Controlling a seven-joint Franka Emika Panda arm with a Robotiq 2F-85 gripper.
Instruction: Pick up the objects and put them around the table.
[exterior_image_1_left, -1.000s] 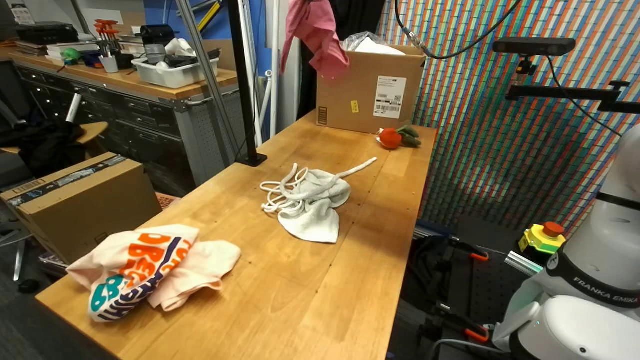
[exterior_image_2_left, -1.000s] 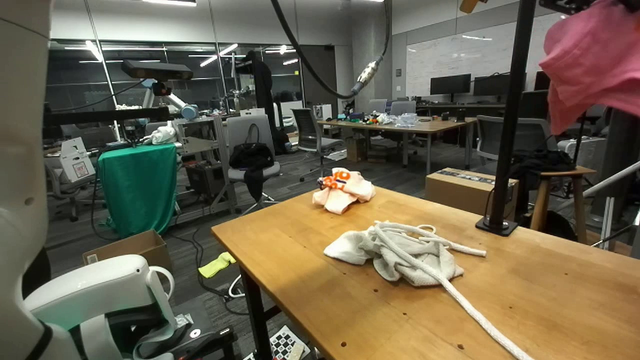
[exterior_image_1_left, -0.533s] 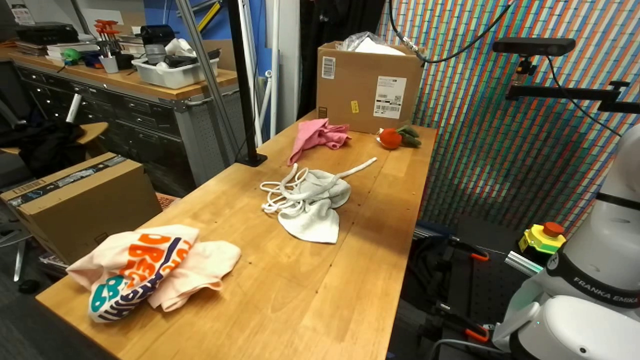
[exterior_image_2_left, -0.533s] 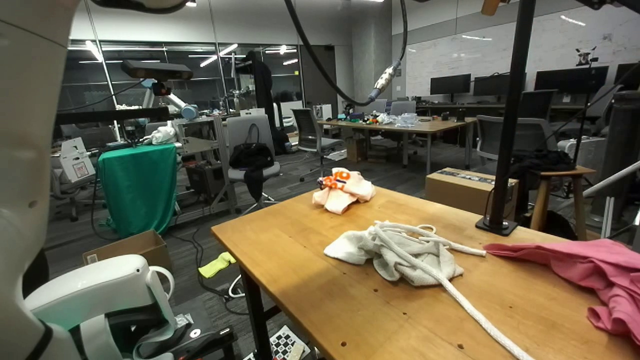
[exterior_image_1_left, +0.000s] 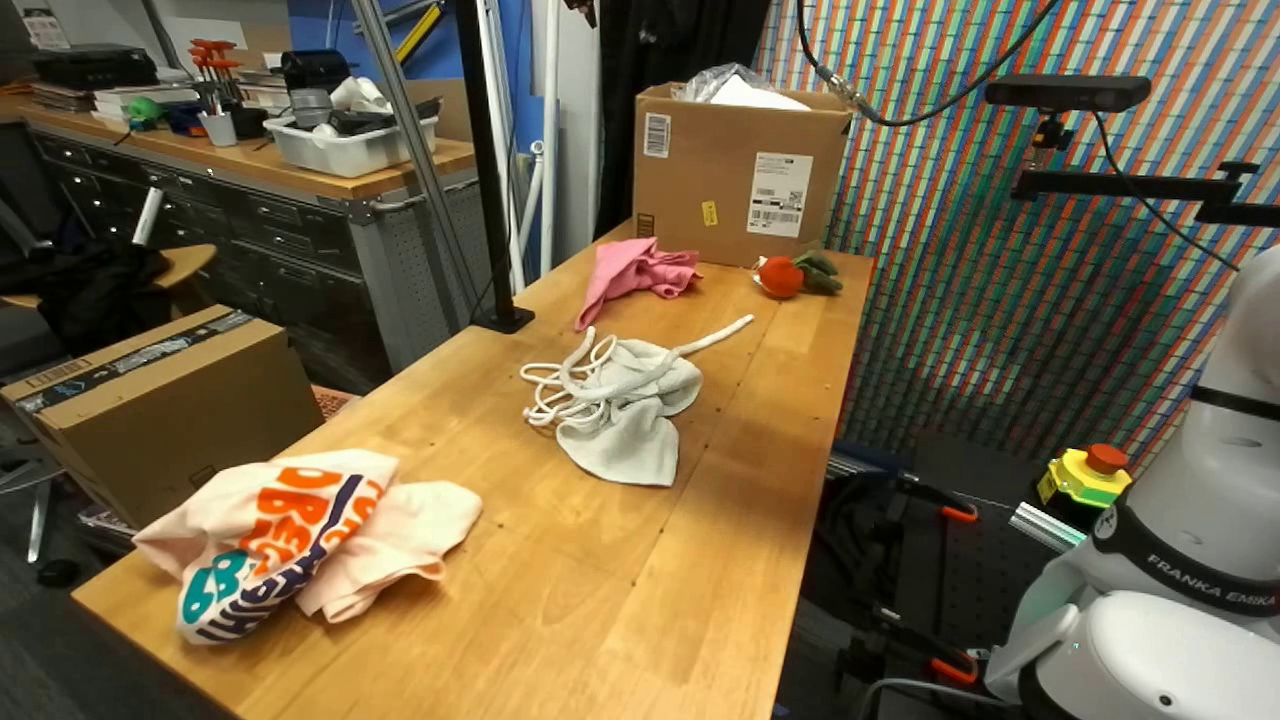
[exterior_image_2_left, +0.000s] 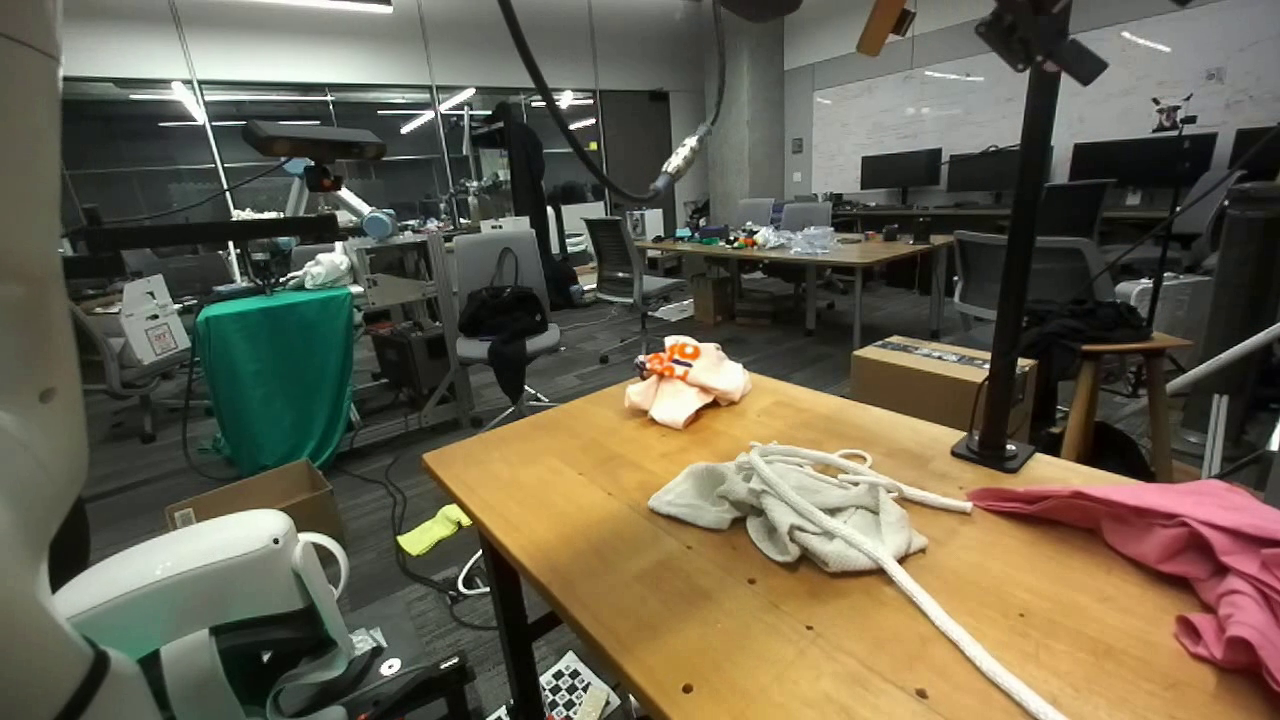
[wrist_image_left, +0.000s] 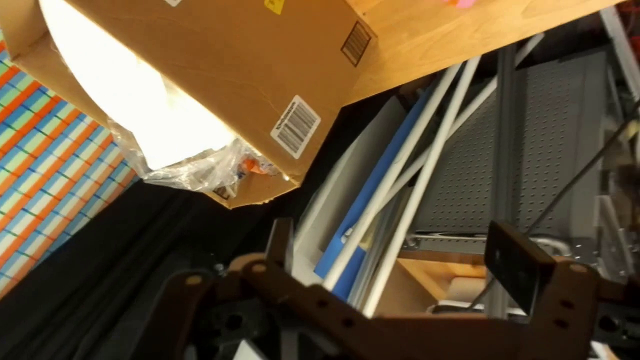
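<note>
Wrist view: gripper (wrist_image_left: 400, 255) just let go; jaws spread wide, nothing btwn.
In an ext. view: pink cloth (exterior_image_1_left: 640, 270) now lies on table (exterior_image_1_left: 730, 580), 12 o'clock of white-grey cloth (exterior_image_1_left: 630, 440) (so prob. placed); patterned cloth (exterior_image_1_left: 310, 545) at 8. Box (exterior_image_1_left: 735, 175) at pink's 1, red-green item (exterior_image_1_left: 782, 277) at 3.
In an ext. view: white cord (exterior_image_2_left: 935, 608) atop white-grey cloth may snag next pick; pole (exterior_image_2_left: 1020, 250) at 1 poss. in way.

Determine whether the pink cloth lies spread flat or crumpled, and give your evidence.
Crumpled: the pink cloth lies on the wooden tabletop in raised, uneven folds, visible in both exterior views, one end tapering.
</note>
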